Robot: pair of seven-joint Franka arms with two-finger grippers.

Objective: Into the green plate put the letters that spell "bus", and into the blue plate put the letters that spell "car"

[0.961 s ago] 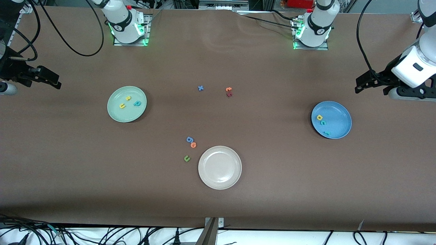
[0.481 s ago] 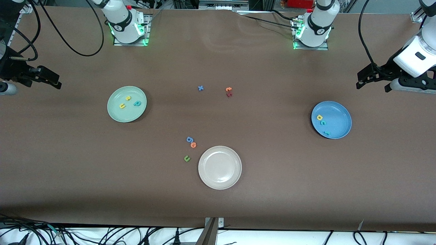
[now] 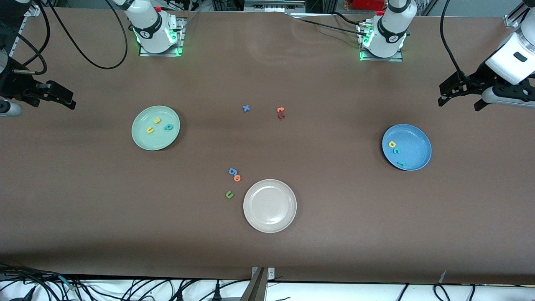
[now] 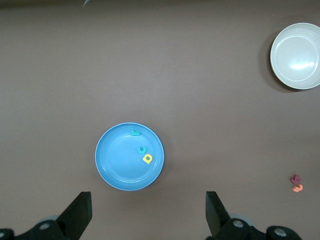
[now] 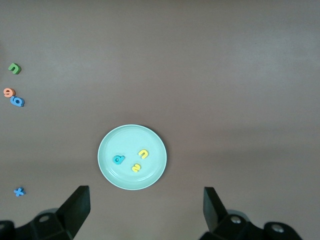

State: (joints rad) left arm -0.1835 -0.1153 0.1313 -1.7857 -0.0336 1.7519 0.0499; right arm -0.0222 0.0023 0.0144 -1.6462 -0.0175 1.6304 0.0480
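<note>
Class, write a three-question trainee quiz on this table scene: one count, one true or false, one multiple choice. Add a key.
1. How many letters lie in the green plate?
2. True or false: the beige-white plate holds a letter.
3. The yellow a lies in: A the blue plate; B the green plate; C on the table.

Key: 1. Three: teal b, yellow u, yellow s. 2. False. 3. A.

mint-green plate [image 3: 142,138], bright blue plate [image 3: 418,142], beige-white plate [image 3: 269,221]
</note>
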